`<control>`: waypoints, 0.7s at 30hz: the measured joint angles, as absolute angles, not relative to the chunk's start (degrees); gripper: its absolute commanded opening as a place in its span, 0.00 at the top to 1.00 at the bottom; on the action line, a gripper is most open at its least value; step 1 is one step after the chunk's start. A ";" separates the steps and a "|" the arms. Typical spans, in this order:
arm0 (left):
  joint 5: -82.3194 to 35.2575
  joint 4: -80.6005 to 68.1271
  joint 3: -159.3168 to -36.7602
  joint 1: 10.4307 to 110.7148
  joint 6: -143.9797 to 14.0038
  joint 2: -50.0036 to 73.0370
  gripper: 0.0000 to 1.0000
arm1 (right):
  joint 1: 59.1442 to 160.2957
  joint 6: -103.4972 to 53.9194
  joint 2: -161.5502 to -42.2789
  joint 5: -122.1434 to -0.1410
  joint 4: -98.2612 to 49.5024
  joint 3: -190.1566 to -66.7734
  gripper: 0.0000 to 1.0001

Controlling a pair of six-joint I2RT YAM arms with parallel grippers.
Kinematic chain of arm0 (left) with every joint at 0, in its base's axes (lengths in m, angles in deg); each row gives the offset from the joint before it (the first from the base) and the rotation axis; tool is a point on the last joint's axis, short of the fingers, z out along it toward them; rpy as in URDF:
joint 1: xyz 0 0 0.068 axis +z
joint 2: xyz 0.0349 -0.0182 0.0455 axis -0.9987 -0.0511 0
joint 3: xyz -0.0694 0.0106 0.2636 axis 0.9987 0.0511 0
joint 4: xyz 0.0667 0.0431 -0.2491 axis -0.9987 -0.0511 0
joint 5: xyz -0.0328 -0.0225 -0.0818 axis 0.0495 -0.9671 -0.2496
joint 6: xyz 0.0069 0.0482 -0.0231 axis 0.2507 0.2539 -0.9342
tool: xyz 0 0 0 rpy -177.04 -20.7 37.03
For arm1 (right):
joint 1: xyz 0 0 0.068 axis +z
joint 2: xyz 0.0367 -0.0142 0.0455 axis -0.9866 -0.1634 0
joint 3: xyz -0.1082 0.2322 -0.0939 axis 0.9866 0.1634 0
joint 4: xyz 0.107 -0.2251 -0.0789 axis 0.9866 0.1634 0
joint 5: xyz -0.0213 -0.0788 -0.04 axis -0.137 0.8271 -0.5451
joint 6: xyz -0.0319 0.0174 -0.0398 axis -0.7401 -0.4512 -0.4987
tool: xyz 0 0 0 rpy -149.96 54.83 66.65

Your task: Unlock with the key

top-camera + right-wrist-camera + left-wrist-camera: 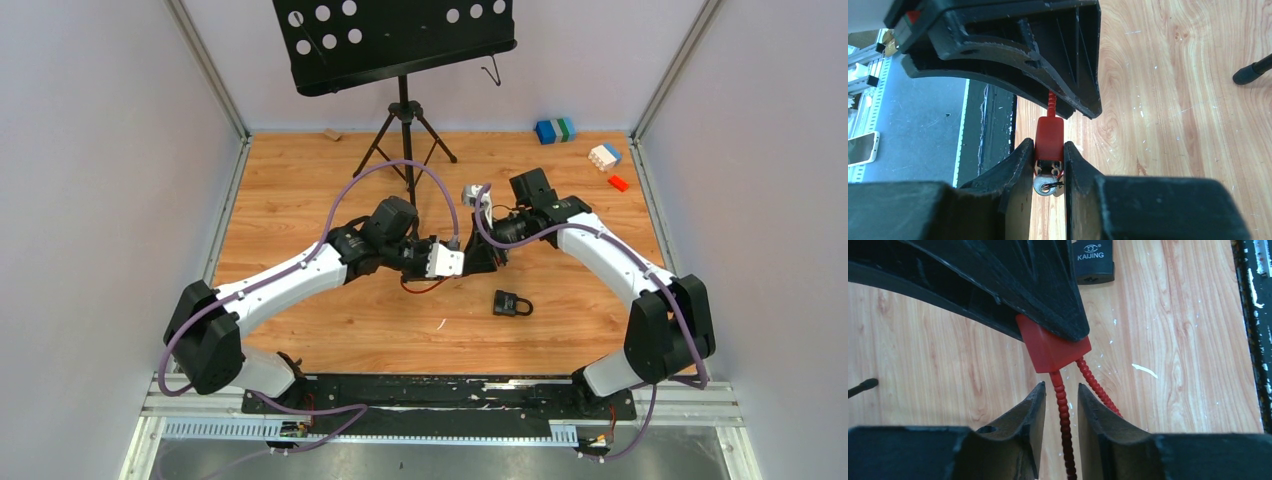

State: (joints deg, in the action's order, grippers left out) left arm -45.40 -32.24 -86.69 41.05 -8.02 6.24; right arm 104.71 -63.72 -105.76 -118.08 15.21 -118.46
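A black padlock (512,303) lies on the wooden table, in front of both grippers; its body marked KAIJING shows at the top of the left wrist view (1093,260). My right gripper (1049,144) is shut on the red body of a cable lock, with a silver key head (1044,185) behind it between the fingers. A red beaded cord (1062,410) hangs from the lock body. My left gripper (1060,386) is open, with one strand of the cord running between its fingers without being pinched. The two grippers meet tip to tip (465,260) above the table.
A black music stand (400,40) on a tripod stands at the back, one foot (1250,72) near the grippers. Blue-green (555,130), white (604,155) and red (618,183) blocks lie at the back right. A small wooden block (331,133) lies by the back wall.
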 measured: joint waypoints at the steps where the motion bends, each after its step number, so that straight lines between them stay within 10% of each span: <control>1: -45.05 -32.00 -86.69 40.99 -8.02 6.24 0.61 | 104.71 -63.77 -106.09 -118.08 15.27 -118.46 1.00; 9: -43.85 -31.15 -86.69 40.70 -7.91 6.48 0.75 | 104.71 -63.94 -107.16 -118.06 15.52 -118.46 1.00; 14: -43.48 -31.54 -86.62 40.07 -7.34 6.57 1.00 | 104.67 -63.53 -107.40 -118.08 15.38 -118.46 1.00; 21: -41.51 -31.17 -86.05 39.39 -6.86 6.57 1.00 | 104.47 -58.19 -107.66 -118.25 12.28 -117.28 1.00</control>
